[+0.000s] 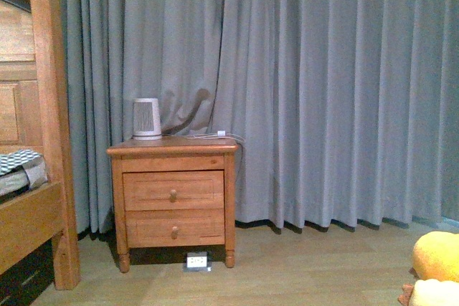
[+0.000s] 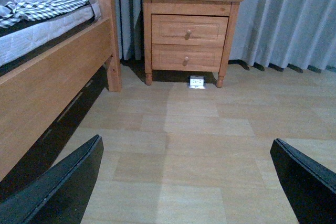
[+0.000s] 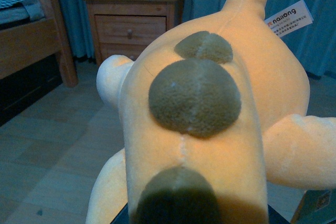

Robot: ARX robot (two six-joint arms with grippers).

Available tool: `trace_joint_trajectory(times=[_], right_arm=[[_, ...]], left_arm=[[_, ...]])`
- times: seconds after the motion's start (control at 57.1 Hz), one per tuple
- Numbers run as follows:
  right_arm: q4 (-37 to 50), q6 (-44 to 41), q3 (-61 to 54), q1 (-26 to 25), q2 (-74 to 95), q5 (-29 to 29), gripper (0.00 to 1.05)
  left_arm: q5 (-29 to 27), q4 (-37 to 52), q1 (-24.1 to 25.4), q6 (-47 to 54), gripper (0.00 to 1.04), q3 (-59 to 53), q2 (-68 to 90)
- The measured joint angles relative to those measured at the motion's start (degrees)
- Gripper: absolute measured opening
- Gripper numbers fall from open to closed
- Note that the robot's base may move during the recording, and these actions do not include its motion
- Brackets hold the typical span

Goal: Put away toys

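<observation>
Front view: a two-drawer wooden nightstand (image 1: 173,195) stands against a grey-blue curtain (image 1: 323,91), beside the post of a wooden bed frame (image 1: 51,134). On its top sit a white ribbed appliance (image 1: 146,118) and a white cable (image 1: 211,135). A small white box (image 1: 197,260) lies on the wood-pattern floor (image 1: 301,270) at the front edge of the nightstand, between its legs; its markings are too small to read. The plush animal (image 1: 435,254), orange-yellow with a paler cream part below, shows only partly at the lower right corner, held up in the air by the right gripper and well apart from the nightstand. Left wrist view: the left gripper (image 2: 186,142) is spread wide, its two black fingers (image 2: 63,187) at opposite edges with only bare floor between them and nothing held; checked bedding (image 2: 47,3) lies on the bed. Right wrist view: the plush animal fills the picture at close range, showing round olive-brown patches along a central seam and a white tag (image 3: 289,18) printed "nailong" in red, with smaller lines below that cannot be read. The right gripper is hidden behind the plush, so its opening cannot be told, but it holds the toy.
</observation>
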Motion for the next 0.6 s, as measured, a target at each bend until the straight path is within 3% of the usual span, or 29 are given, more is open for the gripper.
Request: trace_joint_trajectory(times=[0.595], right_arm=[[0.0,0.0,0.0,0.0,0.0,0.02,0.17]], left_arm=[[0.0,0.0,0.02,0.0,0.99,0.0,0.0]])
